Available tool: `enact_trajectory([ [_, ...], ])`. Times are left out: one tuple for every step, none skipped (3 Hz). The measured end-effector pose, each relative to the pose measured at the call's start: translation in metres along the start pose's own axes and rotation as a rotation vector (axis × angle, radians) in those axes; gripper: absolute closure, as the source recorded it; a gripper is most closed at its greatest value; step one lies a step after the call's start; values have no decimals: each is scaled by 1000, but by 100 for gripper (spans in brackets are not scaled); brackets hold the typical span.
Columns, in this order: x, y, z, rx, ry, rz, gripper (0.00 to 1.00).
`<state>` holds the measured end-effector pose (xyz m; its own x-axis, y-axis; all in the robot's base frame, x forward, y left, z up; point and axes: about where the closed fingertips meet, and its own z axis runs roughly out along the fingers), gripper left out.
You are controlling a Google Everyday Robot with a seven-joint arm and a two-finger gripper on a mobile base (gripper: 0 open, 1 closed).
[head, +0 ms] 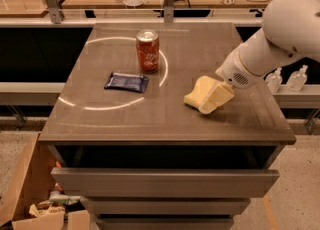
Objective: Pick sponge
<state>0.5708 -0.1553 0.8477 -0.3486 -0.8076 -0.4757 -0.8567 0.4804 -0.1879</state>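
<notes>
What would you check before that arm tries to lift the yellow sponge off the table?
1. Sponge in view, lying on the table: ok.
2. Gripper at the sponge: ok; it sits at the sponge's right end and overlaps it in this view.
3. Firm hold on the sponge: cannot tell; both are pale yellow and blend together.
4. Red can and dark blue packet out of the way: ok; both lie to the sponge's left with a gap.
5. Sponge fully on the tabletop, not over an edge: ok.
</notes>
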Motion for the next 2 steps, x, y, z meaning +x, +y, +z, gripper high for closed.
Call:
enact_trajectory([
  [-5,0,15,-52,19,12,49],
  [-17,1,16,-98,-19,9,72],
])
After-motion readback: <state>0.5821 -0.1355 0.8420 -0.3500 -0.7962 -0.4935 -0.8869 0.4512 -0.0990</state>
